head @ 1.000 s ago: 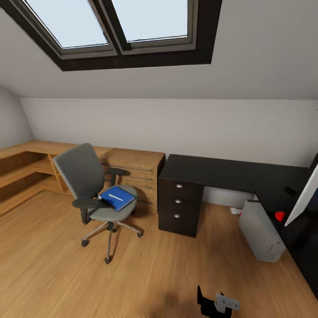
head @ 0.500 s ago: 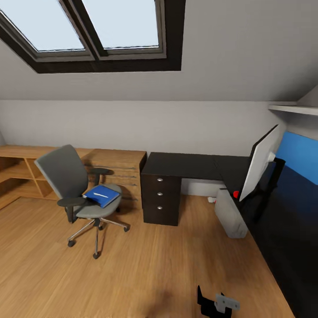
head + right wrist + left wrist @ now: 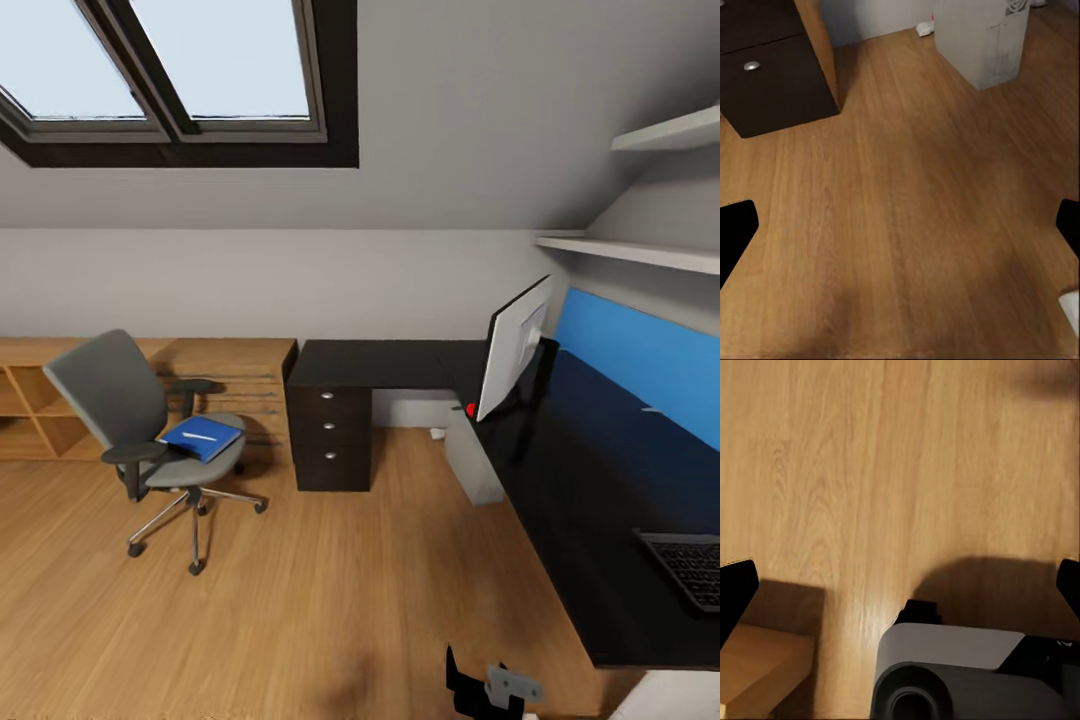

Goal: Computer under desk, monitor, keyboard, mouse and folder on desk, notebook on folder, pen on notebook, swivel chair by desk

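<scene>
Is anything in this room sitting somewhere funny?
Yes. A blue folder with a white pen on top lies on the seat of the swivel chair, not on the desk. The chair stands apart from the desk, by the wooden chest. Nothing looks spilled or broken.

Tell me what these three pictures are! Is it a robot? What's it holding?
Yes, a robot on wheels with two arms, inside a computer-made bedroom. The big picture comes from a camera on its head. It sees a grey swivel chair with a blue folder on the seat and a white pen on top. The long black desk carries a monitor and a keyboard. The pale computer stands on the floor by the desk.

The other two pictures come from cameras near each gripper. The left gripper and right gripper look down at the wooden floor. Their black fingertips sit far apart, so both are open and hold nothing.
</scene>
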Robot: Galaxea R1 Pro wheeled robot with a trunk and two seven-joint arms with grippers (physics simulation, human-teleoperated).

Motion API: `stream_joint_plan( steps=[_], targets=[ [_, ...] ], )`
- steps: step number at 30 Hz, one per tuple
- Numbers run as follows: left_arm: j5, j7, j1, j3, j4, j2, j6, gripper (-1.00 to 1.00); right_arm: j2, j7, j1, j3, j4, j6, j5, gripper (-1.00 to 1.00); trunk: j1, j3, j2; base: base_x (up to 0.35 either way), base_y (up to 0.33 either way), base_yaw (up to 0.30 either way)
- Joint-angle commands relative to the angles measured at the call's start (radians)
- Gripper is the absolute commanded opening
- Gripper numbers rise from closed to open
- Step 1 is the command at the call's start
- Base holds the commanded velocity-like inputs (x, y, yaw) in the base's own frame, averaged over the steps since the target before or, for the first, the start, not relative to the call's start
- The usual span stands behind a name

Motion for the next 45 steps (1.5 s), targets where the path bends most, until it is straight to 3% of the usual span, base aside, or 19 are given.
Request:
stream_joint_plan(
  steps=[1, 14, 17, 25, 45],
  targets=[
    [0.009, 0.009, -0.001, -0.008, -0.001, 0.001, 0.001, 1.0, 0.0, 0.003, -0.001, 0.008, 0.002, -0.003, -0.011, 1.0, -0.005, 0.001, 0.006, -0.339, 0.0, -0.167],
    [0.007, 0.012, -0.001, -0.008, 0.012, 0.004, 0.002, 1.0, 0.0, 0.003, -0.001, 0.007, 0.002, -0.003, -0.011, 1.0, -0.054, 0.028, 0.097, -0.301, 0.0, -0.129],
    [0.006, 0.013, -0.001, -0.008, 0.012, 0.004, -0.006, 1.0, 0.0, 0.003, -0.001, 0.007, 0.002, -0.003, -0.011, 1.0, -0.054, 0.027, 0.097, -0.069, 0.0, -0.02],
    [0.006, 0.013, -0.001, -0.007, 0.039, 0.004, -0.141, 1.0, -0.001, 0.003, -0.001, 0.008, 0.002, -0.003, -0.011, 1.0, -0.054, 0.027, 0.097, -0.012, 0.0, -0.148],
    [0.005, 0.015, -0.001, -0.008, 0.052, 0.003, -0.156, 1.0, -0.001, 0.002, -0.001, 0.007, 0.002, -0.003, -0.012, 1.0, -0.054, 0.022, 0.097, 0.0, -0.261, -0.213]
  ],
)
